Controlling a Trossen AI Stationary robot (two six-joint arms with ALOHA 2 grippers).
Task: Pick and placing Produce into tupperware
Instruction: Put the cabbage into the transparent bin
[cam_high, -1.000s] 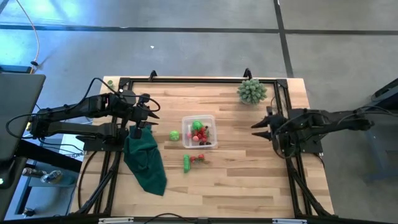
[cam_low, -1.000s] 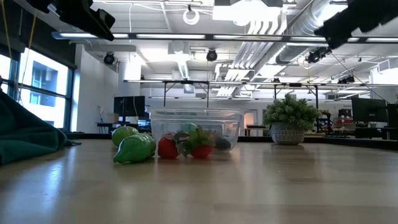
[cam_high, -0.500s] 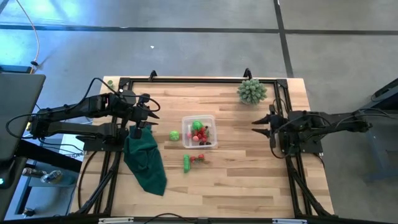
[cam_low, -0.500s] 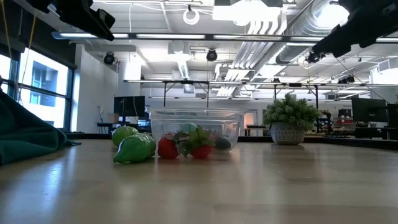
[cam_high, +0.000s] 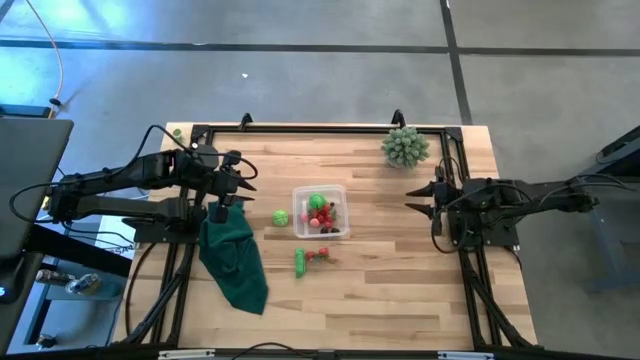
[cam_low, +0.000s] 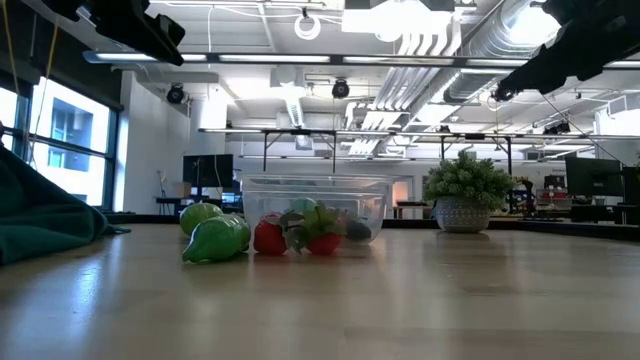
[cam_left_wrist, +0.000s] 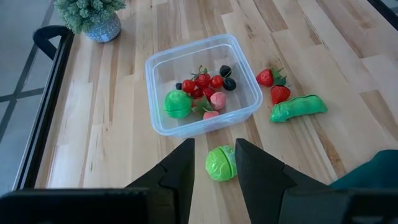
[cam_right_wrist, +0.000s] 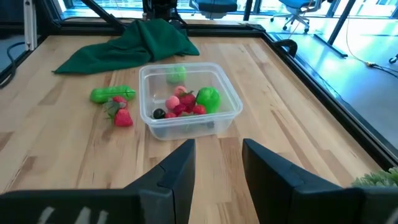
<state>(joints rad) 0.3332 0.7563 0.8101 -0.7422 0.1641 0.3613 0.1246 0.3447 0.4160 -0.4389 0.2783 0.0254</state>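
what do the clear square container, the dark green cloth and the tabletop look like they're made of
The clear square container looks like thin glossy plastic: the fruit inside shows through its walls. The dark green cloth seems a soft matte fabric, lying in folds. The tabletop looks like pale wood planks with a smooth, lightly sheened finish, grain and seams visible.

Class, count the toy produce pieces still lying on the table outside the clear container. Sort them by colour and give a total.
Green: 2 (round green piece, long green pod)
Red: 2 (first strawberry, second strawberry)
Total: 4
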